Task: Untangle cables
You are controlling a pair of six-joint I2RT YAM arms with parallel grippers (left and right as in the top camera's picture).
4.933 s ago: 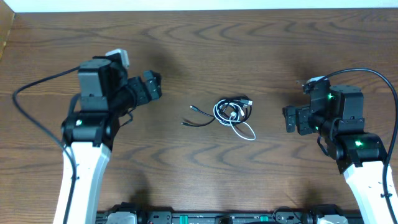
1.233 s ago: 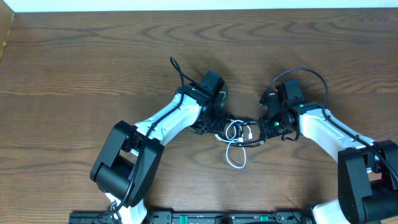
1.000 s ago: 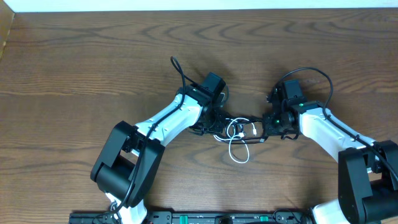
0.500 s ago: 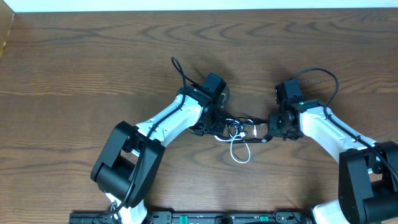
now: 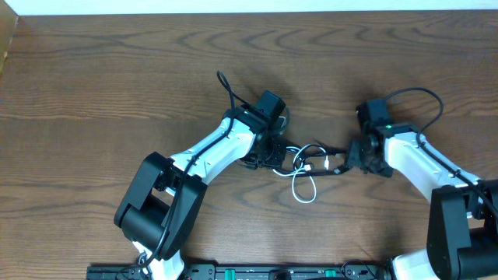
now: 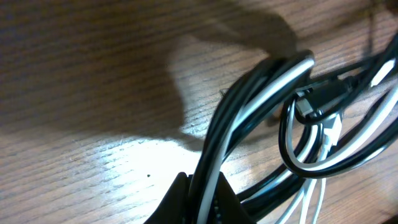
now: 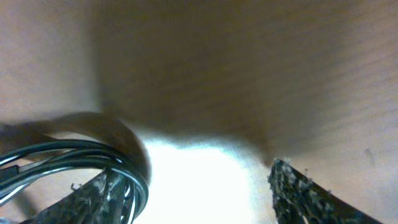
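Holding: our left gripper [image 6: 202,198] pinches the black and white cables [image 6: 249,99].
Right gripper [image 7: 202,193]: we see fingers spread, a cable loop beside one.
Table [image 5: 93,70]: wooden.

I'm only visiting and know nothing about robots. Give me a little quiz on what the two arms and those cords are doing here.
1. True or false: the left gripper is shut on the cables.
2. The right gripper has its jaws: A open, B clamped on a plug, C out of view.
3. Fill in: one of the cables is not black but ___.
Key: 1 true; 2 A; 3 white.
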